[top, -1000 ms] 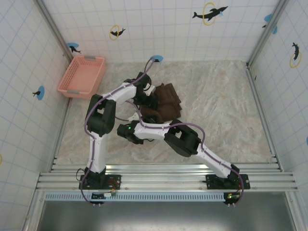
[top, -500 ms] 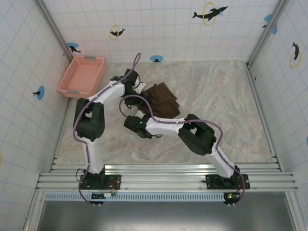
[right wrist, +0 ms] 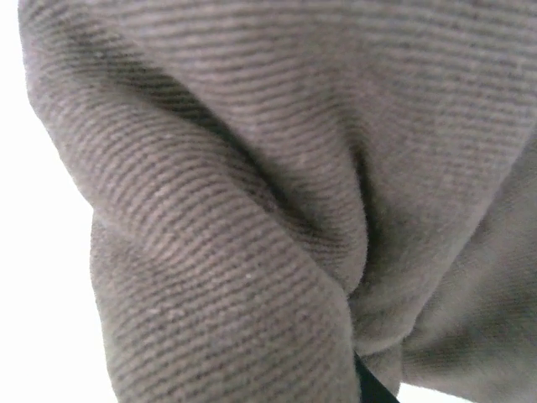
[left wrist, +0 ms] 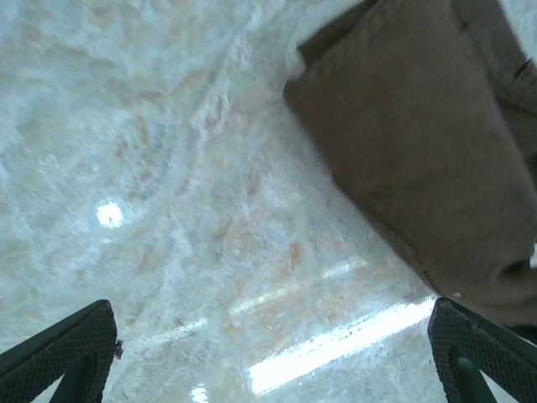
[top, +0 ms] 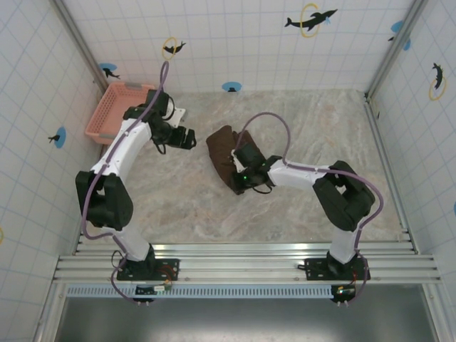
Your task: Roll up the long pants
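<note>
Long pants [right wrist: 252,210] showed ribbed, matt brown cloth; the table [left wrist: 168,210] gleamed like polished marble, glossy under the lights; the basket [top: 103,117] looked like pink plastic lattice.

Bright, even overhead light fills the top view. The long pants [top: 222,146] cast only a thin, soft shadow on the surface [top: 320,135] around them, and all of it is in focus. In the left wrist view, white glare streaks and a round hotspot lie on the surface left of and below the long pants, which look slightly soft. In the right wrist view their weave is crisp at centre and hazy at lower right. To their left the background burns out white.
</note>
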`<state>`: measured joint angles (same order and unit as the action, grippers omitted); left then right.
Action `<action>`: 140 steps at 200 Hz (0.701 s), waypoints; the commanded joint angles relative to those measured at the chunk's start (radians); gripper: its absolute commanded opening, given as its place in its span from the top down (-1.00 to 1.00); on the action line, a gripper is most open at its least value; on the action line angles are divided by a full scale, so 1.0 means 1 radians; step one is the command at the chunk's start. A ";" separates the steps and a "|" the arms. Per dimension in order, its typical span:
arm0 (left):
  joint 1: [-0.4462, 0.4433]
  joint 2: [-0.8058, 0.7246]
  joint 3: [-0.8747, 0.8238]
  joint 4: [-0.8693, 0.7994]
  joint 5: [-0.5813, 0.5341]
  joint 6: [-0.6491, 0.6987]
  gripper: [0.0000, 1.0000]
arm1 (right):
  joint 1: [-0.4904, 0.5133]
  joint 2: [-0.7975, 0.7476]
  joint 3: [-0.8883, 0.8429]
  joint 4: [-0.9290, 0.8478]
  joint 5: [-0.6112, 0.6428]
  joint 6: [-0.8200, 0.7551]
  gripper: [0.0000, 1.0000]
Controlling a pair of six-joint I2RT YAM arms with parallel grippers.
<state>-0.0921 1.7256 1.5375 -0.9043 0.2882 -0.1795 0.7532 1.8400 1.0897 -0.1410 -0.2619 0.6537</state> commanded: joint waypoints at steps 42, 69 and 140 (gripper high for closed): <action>-0.006 -0.014 -0.111 0.101 0.106 -0.020 -0.95 | -0.062 0.188 -0.296 0.960 -0.340 0.644 0.83; -0.043 0.033 -0.085 0.163 0.124 -0.062 -0.95 | -0.049 0.307 -0.299 1.106 -0.358 0.718 0.83; -0.160 0.341 0.172 0.226 -0.059 -0.109 -0.95 | -0.015 0.386 -0.258 1.128 -0.387 0.708 0.82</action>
<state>-0.2306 1.9793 1.6196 -0.7086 0.3233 -0.2699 0.7109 2.1578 0.8394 1.1088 -0.5964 1.3163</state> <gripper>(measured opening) 0.975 0.197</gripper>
